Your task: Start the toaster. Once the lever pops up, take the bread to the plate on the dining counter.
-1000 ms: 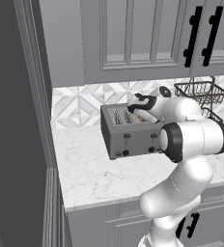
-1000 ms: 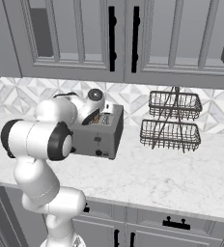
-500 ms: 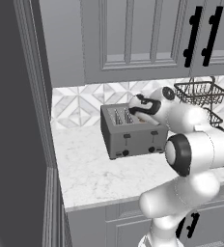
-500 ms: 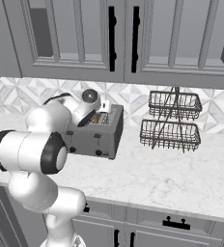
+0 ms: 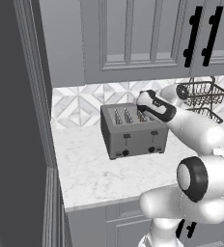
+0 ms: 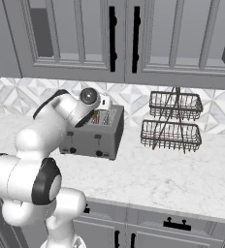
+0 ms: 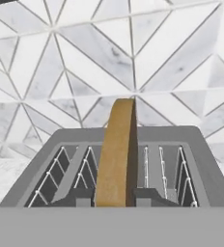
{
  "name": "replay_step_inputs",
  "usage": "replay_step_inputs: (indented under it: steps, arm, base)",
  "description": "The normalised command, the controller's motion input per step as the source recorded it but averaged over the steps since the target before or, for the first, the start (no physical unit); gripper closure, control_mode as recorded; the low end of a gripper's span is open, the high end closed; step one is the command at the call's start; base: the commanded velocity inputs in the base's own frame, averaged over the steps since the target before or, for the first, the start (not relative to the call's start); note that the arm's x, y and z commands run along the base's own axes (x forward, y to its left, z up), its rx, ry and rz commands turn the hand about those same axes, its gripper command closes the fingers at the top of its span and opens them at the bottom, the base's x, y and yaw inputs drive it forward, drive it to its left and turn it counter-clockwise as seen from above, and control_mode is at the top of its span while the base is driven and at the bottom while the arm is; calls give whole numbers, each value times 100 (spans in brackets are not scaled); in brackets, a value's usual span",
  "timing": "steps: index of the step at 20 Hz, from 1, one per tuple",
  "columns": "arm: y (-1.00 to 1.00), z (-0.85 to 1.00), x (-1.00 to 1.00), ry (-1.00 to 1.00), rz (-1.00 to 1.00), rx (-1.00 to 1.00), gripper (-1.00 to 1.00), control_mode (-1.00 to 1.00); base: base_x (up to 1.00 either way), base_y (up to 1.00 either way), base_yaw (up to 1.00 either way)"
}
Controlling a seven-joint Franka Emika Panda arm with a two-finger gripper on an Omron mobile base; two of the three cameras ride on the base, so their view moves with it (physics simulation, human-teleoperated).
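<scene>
**Bread pinched edge-on above the toaster slots**

Seen from the left base view, the toaster (image 5: pixel 133 130) stands on the white marble table (image 5: pixel 92 173), its back near the patterned tile wall (image 5: pixel 75 103), with two dark levers and two black knobs across its front face. The white arm reaches over the toaster's right end, and the fingers (image 5: pixel 142 110) sit low over the rightmost slots; from this side I cannot tell how they stand. A two-tier wire basket (image 5: pixel 201 96) stands behind the arm, to the right of the toaster.

From the right base view, the arm curls in from the left and its wrist covers the near top corner of the toaster (image 6: pixel 97 133). A thin strip of tan shows over the slots just below the wrist, too small to read clearly. The wire basket (image 6: pixel 172 123) stands apart from the toaster on the table (image 6: pixel 182 179), below grey cabinet doors (image 6: pixel 124 38).

Looking along the hand view, the bread (image 7: pixel 116 152) stands upright and edge-on, held above the middle slots of the toaster (image 7: pixel 201 154). The fingers (image 7: pixel 115 197) are closed on its lower part, one dark tip pressed against each side.
</scene>
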Motion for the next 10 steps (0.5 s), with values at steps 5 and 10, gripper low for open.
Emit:
replay_step_inputs:
  steps: [5,10]
  arm:
    - [-8,9,-77,0,6,9,100,-100]
    - [-25,59,-100,0,19,22,100,-100]
  base:
    - [0,0,0]
    - [0,0,0]
